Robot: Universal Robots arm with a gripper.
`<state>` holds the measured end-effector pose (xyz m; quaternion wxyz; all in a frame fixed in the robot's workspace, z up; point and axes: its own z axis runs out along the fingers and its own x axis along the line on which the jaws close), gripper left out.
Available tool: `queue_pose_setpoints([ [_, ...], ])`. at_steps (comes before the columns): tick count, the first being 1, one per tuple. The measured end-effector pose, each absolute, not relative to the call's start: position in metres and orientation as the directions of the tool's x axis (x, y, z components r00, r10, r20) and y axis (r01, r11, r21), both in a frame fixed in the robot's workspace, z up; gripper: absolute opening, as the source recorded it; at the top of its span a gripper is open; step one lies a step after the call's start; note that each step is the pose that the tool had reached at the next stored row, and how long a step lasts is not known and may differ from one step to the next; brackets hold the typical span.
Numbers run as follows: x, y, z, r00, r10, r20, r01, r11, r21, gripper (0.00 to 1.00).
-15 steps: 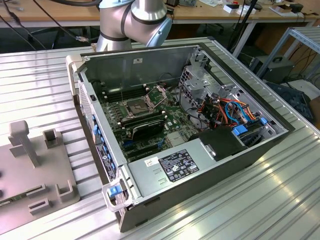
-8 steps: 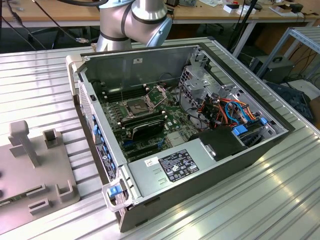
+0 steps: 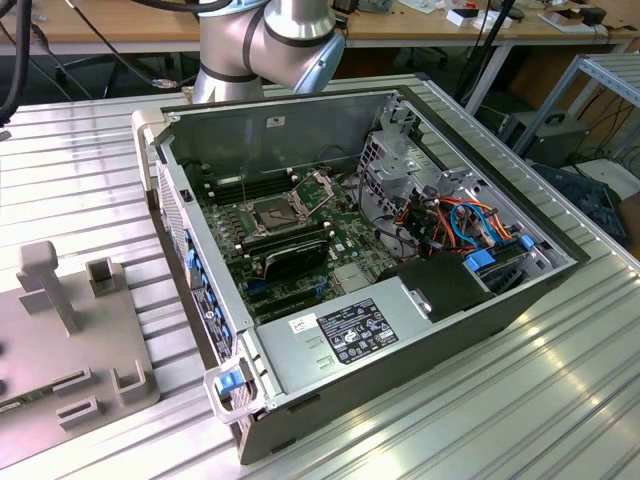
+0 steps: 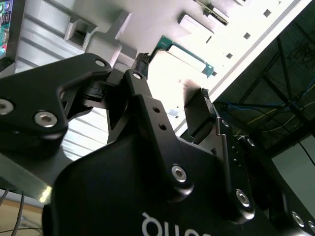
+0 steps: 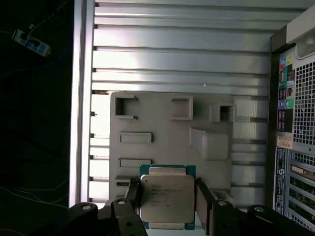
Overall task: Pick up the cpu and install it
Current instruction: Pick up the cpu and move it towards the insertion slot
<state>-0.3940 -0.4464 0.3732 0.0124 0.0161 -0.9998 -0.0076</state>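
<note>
In the exterior view, a grey plate [image 3: 100, 340] with raised holders lies on the ribbed table [image 3: 520, 410] at the exterior view's left. Just beside it towards the exterior view's right stands the open case [image 3: 270, 125], its dark socket [image 3: 275, 212] uncovered and its frame lifted. The arm [image 3: 270, 40] rises behind the case.

In the first wrist view the gripper [image 5: 167, 183] is part open over that plate [image 5: 162, 142]. The cpu [image 5: 166, 199] is held flat above the plate, silvery face up with a green rim around it. It sits squarely between the two fingers [image 5: 132, 194], one along each of two opposite edges. Both fingers touch those edges. The rear of the case [image 5: 295, 147] stands just beside the plate.

In the second wrist view the gripper [image 4: 172, 74] shows the same gap. The cpu's green edge [image 4: 184, 53] lies beyond the fingertips [image 4: 142, 61], in line with the gap.
</note>
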Motion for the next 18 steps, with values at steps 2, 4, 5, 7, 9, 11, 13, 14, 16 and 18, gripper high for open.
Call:
queue_pose_setpoints([
  [2,-0.392,-0.446,0.373,-0.999,-0.032,0.025,-0.032,0.999,0.016,0.55],
  [4,-0.390,-0.446,0.373,-0.999,-0.032,0.025,-0.032,0.999,0.016,0.55],
  [5,-0.389,-0.446,0.373,-0.999,-0.032,0.025,-0.032,0.999,0.016,0.55],
  [7,-0.387,-0.446,0.373,-0.999,-0.032,0.025,-0.032,0.999,0.016,0.55],
  [9,-0.382,-0.446,0.373,-0.999,-0.032,0.025,-0.032,0.999,0.016,0.55],
  [11,-0.379,-0.446,0.373,-0.999,-0.032,0.025,-0.032,0.999,0.016,0.55],
  [13,-0.375,-0.446,0.373,-0.999,-0.032,0.025,-0.032,0.999,0.016,0.55],
  [14,-0.370,-0.446,0.373,-0.999,-0.032,0.025,-0.032,0.999,0.016,0.55],
  [16,-0.366,-0.446,0.373,-0.999,-0.032,0.025,-0.032,0.999,0.016,0.55],
  [18,-0.361,-0.446,0.373,-0.999,-0.032,0.025,-0.032,0.999,0.016,0.55],
])
